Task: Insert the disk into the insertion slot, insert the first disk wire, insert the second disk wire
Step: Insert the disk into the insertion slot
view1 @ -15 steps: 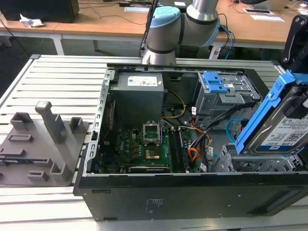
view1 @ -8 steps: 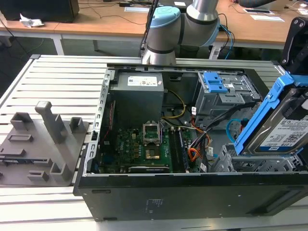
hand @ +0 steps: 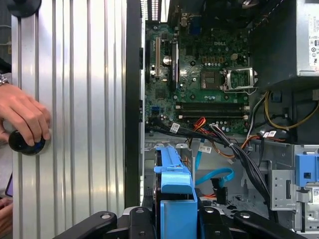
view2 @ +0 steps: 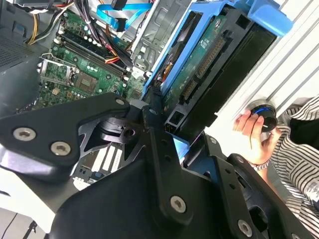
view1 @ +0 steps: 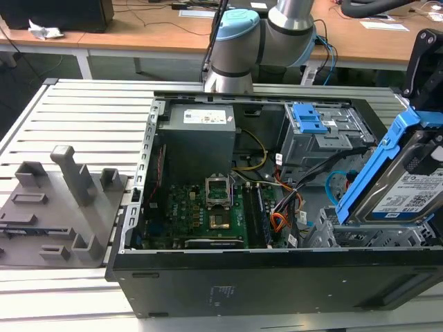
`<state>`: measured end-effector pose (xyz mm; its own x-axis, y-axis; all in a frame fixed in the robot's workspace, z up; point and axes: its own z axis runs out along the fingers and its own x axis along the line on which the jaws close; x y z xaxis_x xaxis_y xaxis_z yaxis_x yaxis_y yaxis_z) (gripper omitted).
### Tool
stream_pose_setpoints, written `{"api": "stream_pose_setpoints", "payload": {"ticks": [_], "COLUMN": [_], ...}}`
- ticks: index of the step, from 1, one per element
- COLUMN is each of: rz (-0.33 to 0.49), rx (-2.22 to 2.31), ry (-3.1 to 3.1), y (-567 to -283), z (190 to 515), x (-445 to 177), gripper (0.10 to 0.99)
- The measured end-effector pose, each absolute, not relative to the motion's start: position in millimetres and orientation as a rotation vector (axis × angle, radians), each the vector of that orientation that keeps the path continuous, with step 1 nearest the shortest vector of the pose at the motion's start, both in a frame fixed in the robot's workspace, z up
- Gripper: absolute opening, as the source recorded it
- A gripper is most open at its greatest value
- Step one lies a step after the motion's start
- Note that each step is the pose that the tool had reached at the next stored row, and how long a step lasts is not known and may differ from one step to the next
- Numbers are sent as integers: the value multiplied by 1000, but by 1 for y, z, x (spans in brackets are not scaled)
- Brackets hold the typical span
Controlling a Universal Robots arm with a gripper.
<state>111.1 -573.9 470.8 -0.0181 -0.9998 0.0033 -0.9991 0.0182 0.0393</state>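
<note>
The disk (view1: 415, 190), silver with a white label in a bright blue carrier, hangs steeply tilted at the exterior view's right. Its lower end is above the insertion slot (view1: 360, 236), a grey perforated cage in the open computer case. My gripper (view1: 424, 66) is shut on the disk's upper end. In the second wrist view the black fingers (view2: 149, 117) clamp the carrier (view2: 199, 59). The blue carrier (hand: 174, 189) sits between the jaws in the first wrist view. The second disk wire (hand: 214, 175), light blue, loops beside it. The first disk wire (view1: 277, 221), orange and red, lies near the motherboard.
A taller grey bay with a blue latch (view1: 311, 121) stands behind the cage. The motherboard (view1: 208, 207) and power supply (view1: 201, 117) fill the case's left. A person's hand (hand: 22, 112) rests on a black knob on the ribbed table. Grey fixtures (view1: 62, 200) sit at the exterior view's left.
</note>
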Motion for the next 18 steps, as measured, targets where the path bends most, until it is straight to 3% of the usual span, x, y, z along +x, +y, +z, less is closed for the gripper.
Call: {"api": "stream_pose_setpoints", "payload": {"ticks": [18], "rz": [-40], "rx": [2180], "ry": [-2220], "y": [-554], "z": [452], "x": [120], "gripper": [365]}}
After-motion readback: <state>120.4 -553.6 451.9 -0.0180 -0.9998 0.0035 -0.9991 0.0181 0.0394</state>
